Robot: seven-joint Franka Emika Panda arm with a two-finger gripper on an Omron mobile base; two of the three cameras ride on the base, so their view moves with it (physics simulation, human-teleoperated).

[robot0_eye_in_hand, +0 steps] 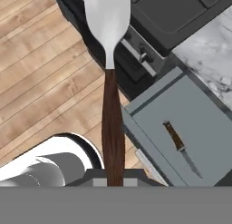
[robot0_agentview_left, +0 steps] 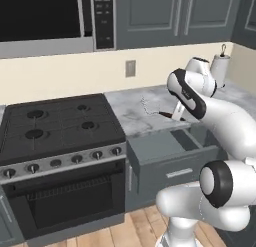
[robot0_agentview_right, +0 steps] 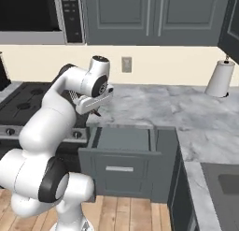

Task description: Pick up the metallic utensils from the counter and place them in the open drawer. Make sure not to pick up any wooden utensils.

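Note:
My gripper (robot0_eye_in_hand: 113, 182) is shut on the dark brown handle of a metallic utensil (robot0_eye_in_hand: 108, 28), whose broad silver end points away from the hand. It hangs above the stove's front edge and the floor, just left of the open drawer (robot0_eye_in_hand: 206, 128). A second metallic utensil, a knife (robot0_eye_in_hand: 181, 148) with a brown handle, lies inside the drawer. In the left base view the gripper (robot0_agentview_left: 176, 114) is over the counter (robot0_agentview_left: 132, 111) edge behind the drawer (robot0_agentview_left: 160, 146). In the right base view the gripper (robot0_agentview_right: 95, 111) is at the drawer's (robot0_agentview_right: 123, 139) left back corner. The wooden utensils are out of view.
A black stove (robot0_agentview_left: 55, 121) stands left of the drawer, its knobs facing the wooden floor (robot0_eye_in_hand: 41, 82). A white paper towel roll (robot0_agentview_right: 219, 78) stands at the back of the counter (robot0_agentview_right: 186, 108). Grey cabinets and a microwave (robot0_agentview_left: 45, 16) hang above.

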